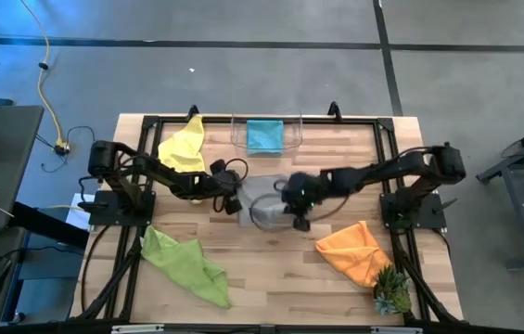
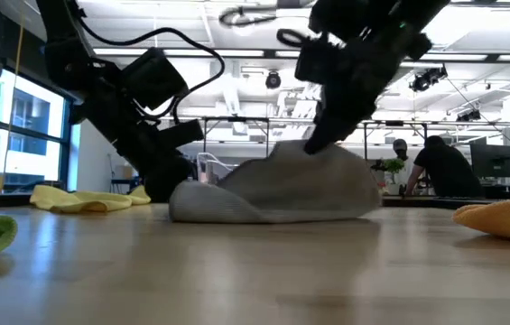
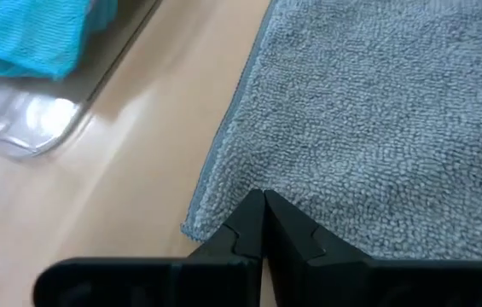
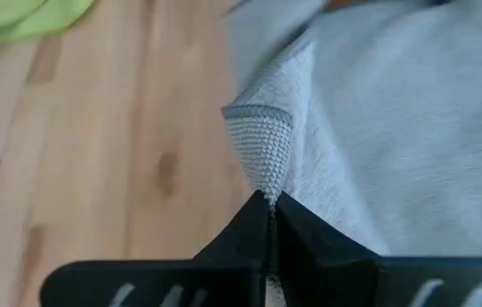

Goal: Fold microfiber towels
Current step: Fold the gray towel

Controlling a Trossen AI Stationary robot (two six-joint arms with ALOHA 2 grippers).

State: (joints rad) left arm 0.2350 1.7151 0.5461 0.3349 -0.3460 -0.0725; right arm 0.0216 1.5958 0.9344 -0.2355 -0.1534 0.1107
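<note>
Grey towel (image 1: pixel 263 199): lies at the table's middle, between the two grippers; its long axis runs roughly left to right across the table, and one part is raised into a hump.
Right gripper (image 1: pixel 297 210): fingers pressed together on a corner of the grey towel, pinching the hem; the corner is lifted off the wood.
Left gripper (image 1: pixel 234 201): fingers pressed together on the opposite edge of the grey towel, low at the table.
Right arm: reaches from its base at the right side inward to the middle, wrist bent downward.
Left arm: reaches from its base at the left side inward, forearm sloping steeply down to the table.
Low view only: the towel's peak under the right gripper and a sagging skirt to the table; a person (image 2: pixel 442 169) in the room behind.
Wrist views only: the left shows the towel's looped pile and stitched hem, the right its finer-knit underside at the turned corner.
Teal towel (image 1: pixel 264 135): in the clear bin (image 1: pixel 292 133) at the far edge.
Yellow towel (image 1: pixel 185 147): far left, crumpled.
Lime green towel (image 1: pixel 185 265): near left.
Orange towel (image 1: pixel 354 250): near right, beside the spiky plant (image 1: pixel 392 292).
Table (image 1: pixel 271 278): pale wood planks.
</note>
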